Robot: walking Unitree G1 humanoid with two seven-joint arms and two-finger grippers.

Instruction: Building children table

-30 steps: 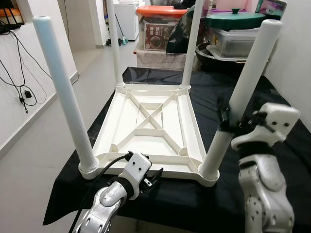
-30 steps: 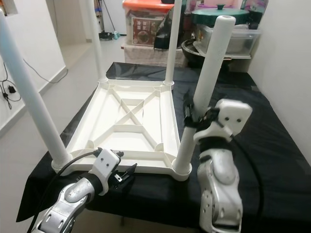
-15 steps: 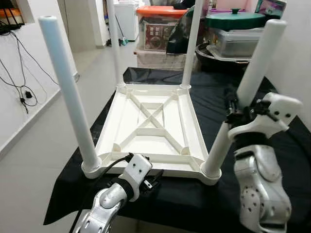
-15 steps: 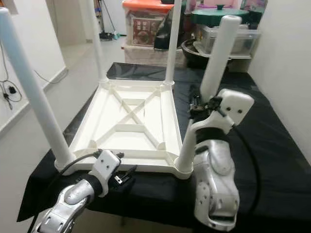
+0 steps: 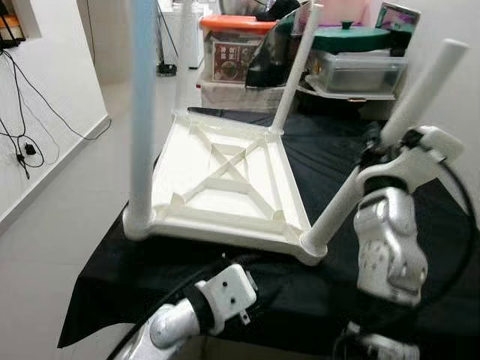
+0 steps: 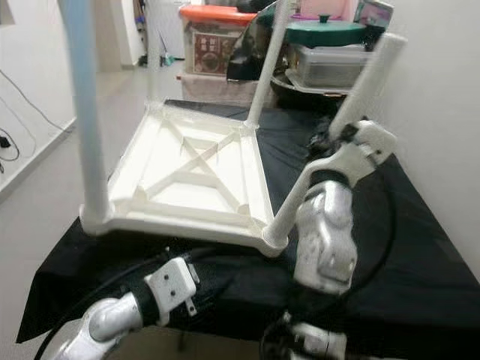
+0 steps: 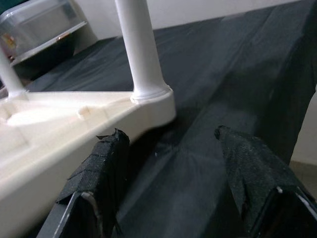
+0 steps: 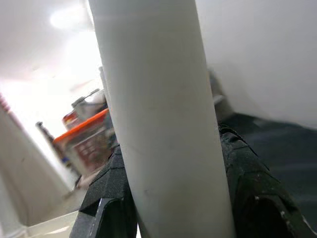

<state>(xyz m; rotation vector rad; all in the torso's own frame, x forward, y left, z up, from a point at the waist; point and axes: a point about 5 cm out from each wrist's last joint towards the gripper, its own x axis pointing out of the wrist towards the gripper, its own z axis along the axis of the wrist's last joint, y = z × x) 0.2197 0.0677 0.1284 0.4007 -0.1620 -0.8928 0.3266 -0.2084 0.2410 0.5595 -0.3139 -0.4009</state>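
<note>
The table (image 5: 225, 187) has tilted; right hand (image 8: 168, 163) clamps its leg (image 5: 390, 142), left hand (image 7: 171, 168) open.

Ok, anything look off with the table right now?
Yes. The table, legs up, is tipped: its near right corner sits on the black cloth and the near left is raised. The right gripper clamps the slanting near right leg.

Black-draped bench (image 5: 420, 247) under upturned, tilted white children's table (image 5: 225, 187).
</note>
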